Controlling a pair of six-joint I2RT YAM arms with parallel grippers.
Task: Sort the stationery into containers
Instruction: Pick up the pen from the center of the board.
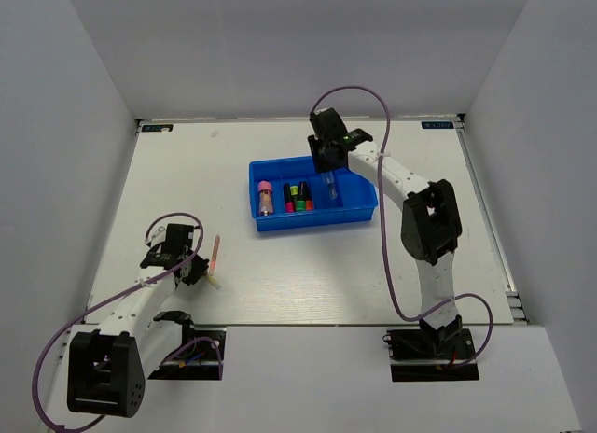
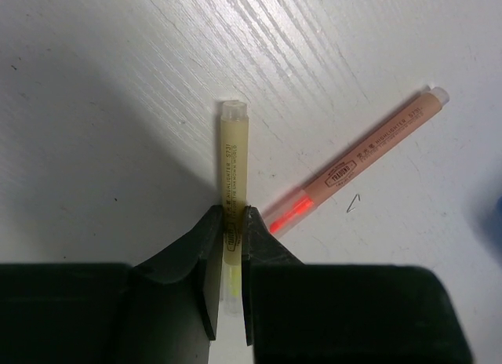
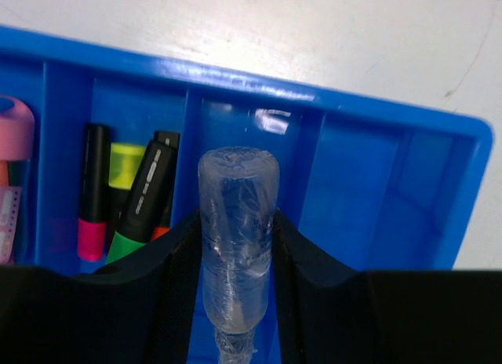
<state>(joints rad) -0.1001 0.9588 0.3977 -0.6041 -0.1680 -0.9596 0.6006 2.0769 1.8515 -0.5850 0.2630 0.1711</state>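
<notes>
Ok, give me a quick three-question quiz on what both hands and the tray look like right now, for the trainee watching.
1. True or false: the left hand is closed on the pale yellow stick.
2. The right hand holds: A) the clear pen, B) an eraser, C) nothing.
3. In the top view, counting from the left, which compartment of the blue tray holds the black highlighters?
Key: 1 true; 2 A; 3 the second.
</notes>
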